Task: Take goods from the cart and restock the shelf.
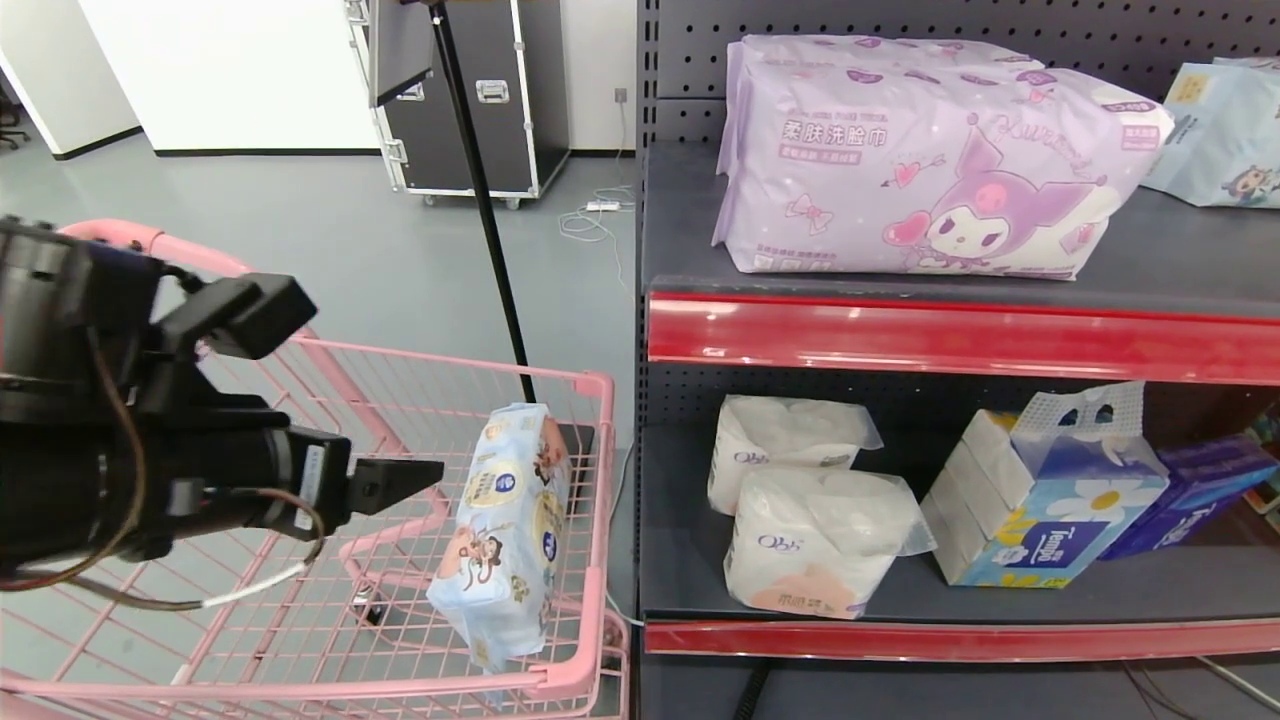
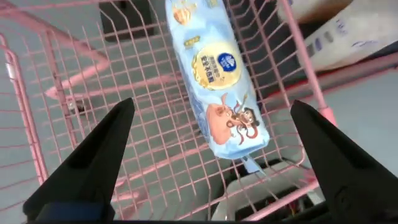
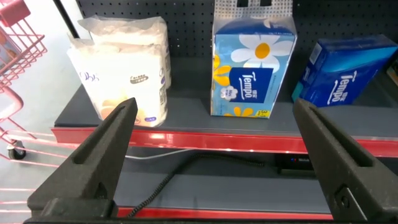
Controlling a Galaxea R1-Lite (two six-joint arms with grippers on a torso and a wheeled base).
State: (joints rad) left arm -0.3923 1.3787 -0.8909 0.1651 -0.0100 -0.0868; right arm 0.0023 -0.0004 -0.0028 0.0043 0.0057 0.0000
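Observation:
A light-blue wipes pack (image 1: 505, 530) lies in the pink cart (image 1: 590, 480), leaning against its right wall. My left gripper (image 1: 370, 392) hangs over the cart just left of the pack, open and holding nothing. In the left wrist view the pack (image 2: 217, 81) lies on the cart's wire floor (image 2: 155, 143) beyond the open left gripper (image 2: 212, 104), apart from both fingers. My right gripper (image 3: 212, 102) is open and empty, facing the lower shelf (image 3: 249, 134) from in front of its red edge.
The upper shelf (image 1: 1150, 260) holds a big purple tissue pack (image 1: 930, 160) and a blue pack (image 1: 1225, 135). Below sit white toilet-roll packs (image 1: 810, 520), a blue flowered tissue pack (image 1: 1050, 500) and a dark-blue box (image 1: 1195, 490). A black pole (image 1: 490, 220) rises behind the cart.

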